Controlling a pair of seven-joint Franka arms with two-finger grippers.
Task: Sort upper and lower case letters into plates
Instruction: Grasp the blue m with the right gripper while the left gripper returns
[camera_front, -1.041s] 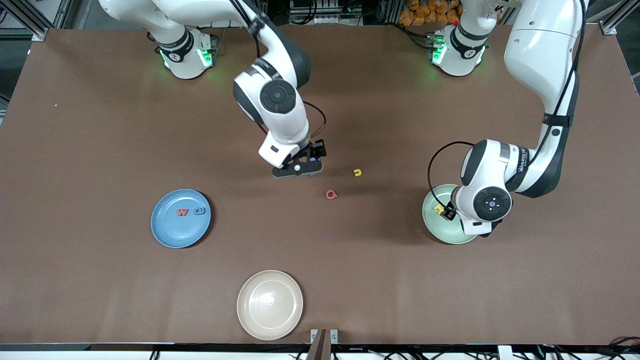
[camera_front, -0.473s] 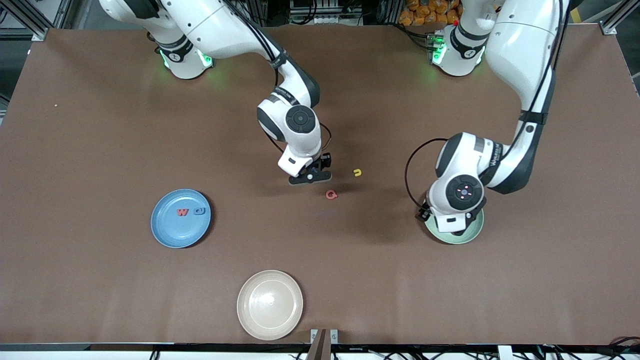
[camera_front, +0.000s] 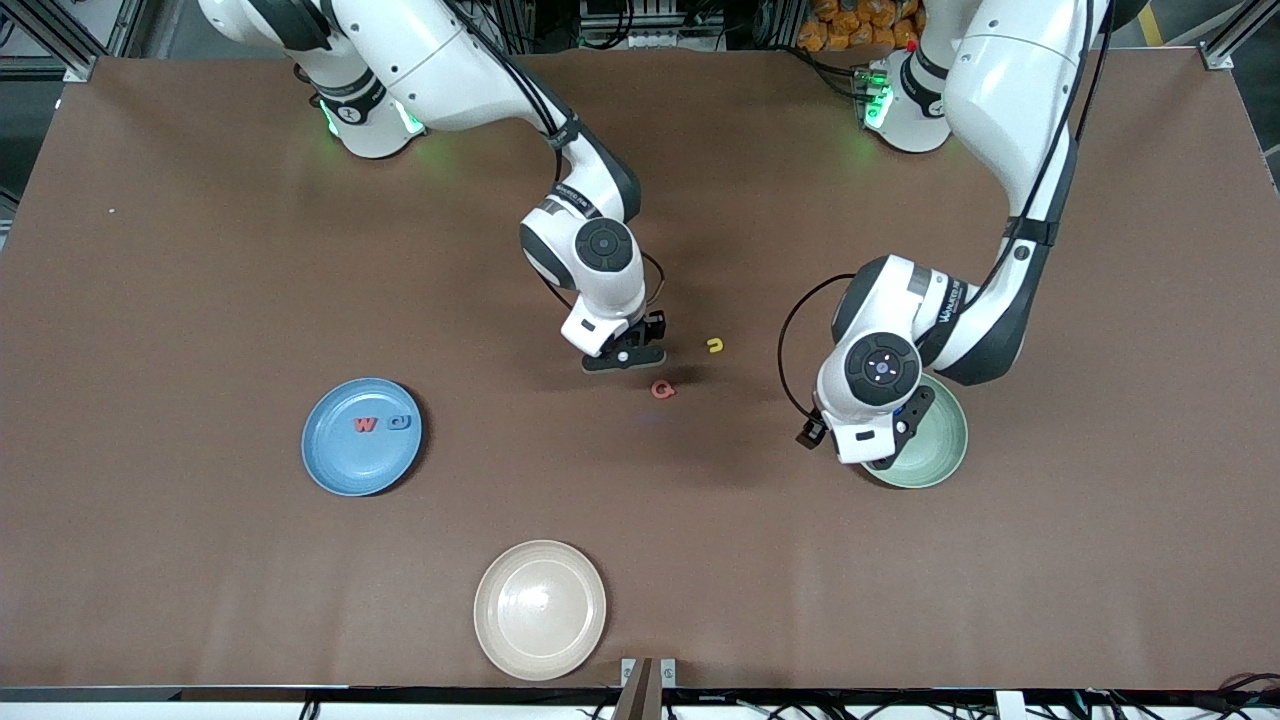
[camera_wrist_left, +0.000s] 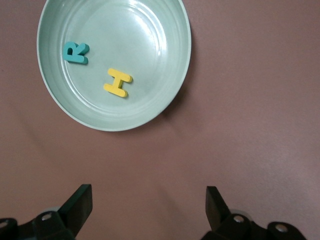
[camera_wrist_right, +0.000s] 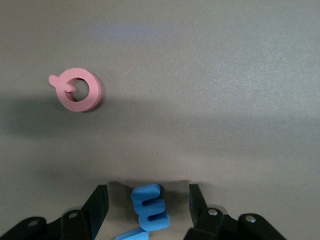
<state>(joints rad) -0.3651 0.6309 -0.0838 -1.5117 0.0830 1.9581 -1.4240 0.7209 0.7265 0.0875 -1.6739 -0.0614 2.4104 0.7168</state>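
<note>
High front overview; two close downward wrist views

W, U on blue plate (camera_front: 335, 470)

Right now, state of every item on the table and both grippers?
Blue plate: holds W, Q.
Green plate: holds R, H.
Cream plate: empty.
Pink Q: loose on table.
Yellow u: loose.
Blue E: between right gripper jaws, not yet clamped.
Left gripper: open, empty.
</note>
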